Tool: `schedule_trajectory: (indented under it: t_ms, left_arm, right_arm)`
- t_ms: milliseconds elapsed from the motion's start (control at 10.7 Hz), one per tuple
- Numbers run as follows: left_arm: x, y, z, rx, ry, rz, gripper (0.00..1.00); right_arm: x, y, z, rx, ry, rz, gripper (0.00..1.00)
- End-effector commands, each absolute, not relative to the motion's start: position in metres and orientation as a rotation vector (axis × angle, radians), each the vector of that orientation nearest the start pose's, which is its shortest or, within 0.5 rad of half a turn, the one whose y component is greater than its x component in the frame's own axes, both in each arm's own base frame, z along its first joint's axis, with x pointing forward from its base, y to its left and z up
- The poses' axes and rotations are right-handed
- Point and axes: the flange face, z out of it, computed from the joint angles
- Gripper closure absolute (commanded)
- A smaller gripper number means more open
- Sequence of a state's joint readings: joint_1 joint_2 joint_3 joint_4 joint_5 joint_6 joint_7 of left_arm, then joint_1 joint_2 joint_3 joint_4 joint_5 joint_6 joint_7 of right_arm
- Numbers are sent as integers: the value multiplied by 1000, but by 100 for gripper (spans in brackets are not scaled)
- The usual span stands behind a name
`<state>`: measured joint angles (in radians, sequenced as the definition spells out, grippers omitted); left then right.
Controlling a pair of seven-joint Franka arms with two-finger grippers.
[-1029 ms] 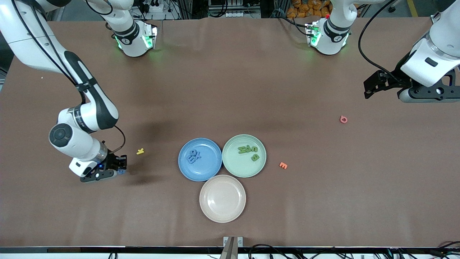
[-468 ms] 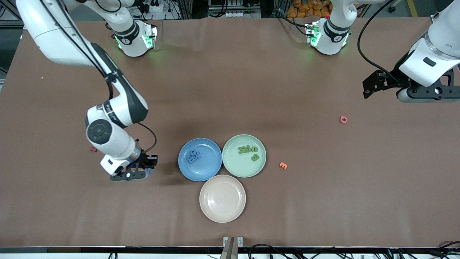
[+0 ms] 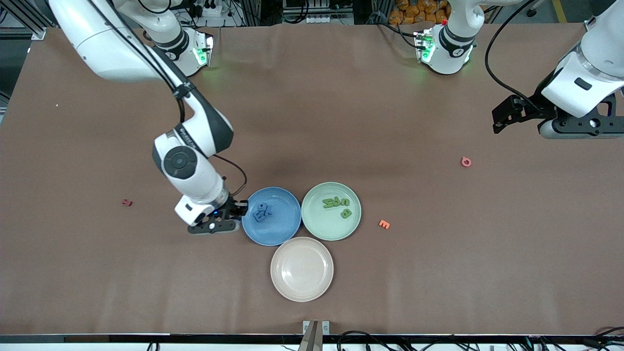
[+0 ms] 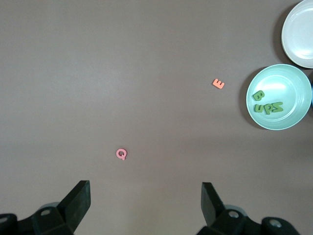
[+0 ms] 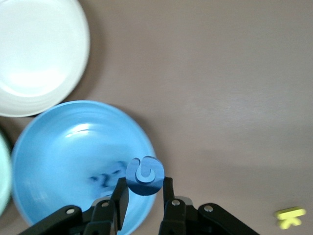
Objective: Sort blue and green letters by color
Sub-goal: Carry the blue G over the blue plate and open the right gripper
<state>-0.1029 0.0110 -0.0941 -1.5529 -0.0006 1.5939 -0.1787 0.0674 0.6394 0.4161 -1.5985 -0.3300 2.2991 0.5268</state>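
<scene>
My right gripper hangs over the rim of the blue plate at the edge toward the right arm's end of the table. It is shut on a light blue letter, pinched between its two fingers above the plate's rim. Other blue letters lie in that plate. Beside it, the green plate holds several green letters. My left gripper waits open in the air over the left arm's end of the table, nothing between its fingers.
A pale pink plate sits nearer the camera than the other two. Loose letters lie on the brown table: orange, pink, red, and yellow, which the right arm hides in the front view.
The right arm has carried the blue letter from the right arm's end of the table across to the blue plate's rim. The left arm has stayed still.
</scene>
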Motion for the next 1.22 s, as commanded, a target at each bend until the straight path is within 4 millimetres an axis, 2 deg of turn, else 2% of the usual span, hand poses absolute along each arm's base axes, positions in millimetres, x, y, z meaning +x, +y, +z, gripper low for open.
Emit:
schedule_trajectory:
  t_ms: [0, 187, 468, 561, 655, 748, 842, 1123]
  left_arm:
    - [549, -109, 633, -3153, 58, -36, 0]
    - [550, -109, 633, -3153, 60, -36, 0]
    - [549, -109, 634, -3153, 61, -39, 0]
    - [549, -109, 634, -3153, 61, -39, 0]
    - [549, -109, 634, -3153, 61, -39, 0]
    - [549, -109, 634, -3153, 61, -39, 0]
    - [549, -109, 634, -3153, 61, -39, 0]
    - [549, -109, 634, -3153, 61, -39, 0]
  right_arm:
    - [636, 330, 300, -3085, -98, -208, 100]
    - [632, 344, 288, -3097, -112, -202, 100]
    - [630, 351, 274, -3125, -86, -204, 100]
    - [630, 351, 274, -3127, -85, -205, 92]
    - [631, 351, 276, -3126, -84, -209, 69]
    - [632, 351, 278, -3122, -50, -214, 6]
    - [632, 352, 278, -3120, -21, -216, 0]
    - [633, 353, 283, -3117, -16, -227, 0]
